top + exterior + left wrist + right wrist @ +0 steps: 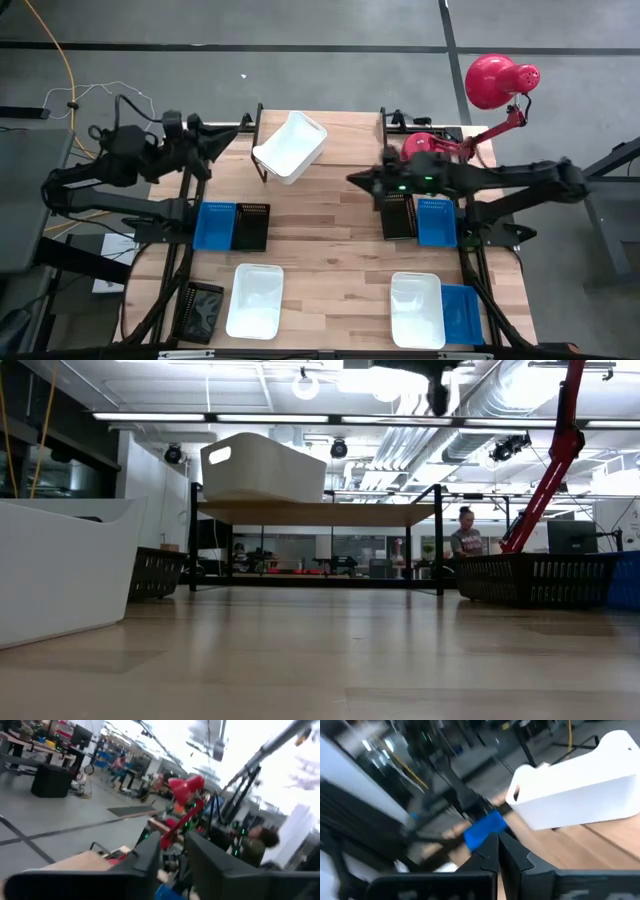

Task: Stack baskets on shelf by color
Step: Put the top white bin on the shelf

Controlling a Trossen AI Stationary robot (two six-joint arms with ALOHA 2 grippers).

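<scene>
The scene is evenly lit from ceiling lamps (305, 385), glare being seen overhead. Both wrist views are heavily smeared by motion blur; soft shadows are cast on the desk (330, 255).

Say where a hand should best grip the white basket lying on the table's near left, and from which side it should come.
Probably one long side wall of the white basket, pinched over the rim from straight above. It sits upright with its mouth open to the top, and bare tabletop shows along both long sides.
</scene>
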